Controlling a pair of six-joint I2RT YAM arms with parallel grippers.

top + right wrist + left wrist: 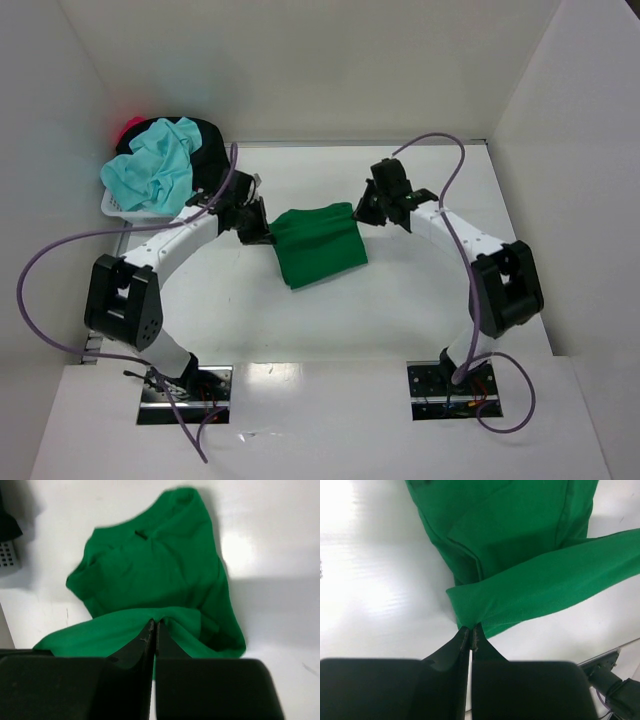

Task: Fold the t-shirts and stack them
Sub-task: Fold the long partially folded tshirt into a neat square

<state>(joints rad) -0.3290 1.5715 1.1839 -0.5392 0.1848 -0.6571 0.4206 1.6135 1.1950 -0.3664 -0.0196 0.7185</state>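
Note:
A bright green t-shirt (pixel 318 243) lies on the white table, its near edge lifted and stretched between both grippers. My left gripper (pixel 264 230) is shut on the shirt's left corner; the left wrist view shows its tips (pixel 471 629) pinching a green fold (pixel 540 587). My right gripper (pixel 362 212) is shut on the right corner, where its tips (pixel 154 624) bite into the green cloth (pixel 150 575). A light turquoise t-shirt (pixel 155 170), a black one (pixel 207 150) and a red/pink one (pixel 128 128) are heaped at the far left.
The heap sits in a small white basket (pixel 112 206) against the left wall, close behind my left arm. White walls enclose the table at the back and on both sides. The basket's corner (pixel 7 555) shows in the right wrist view.

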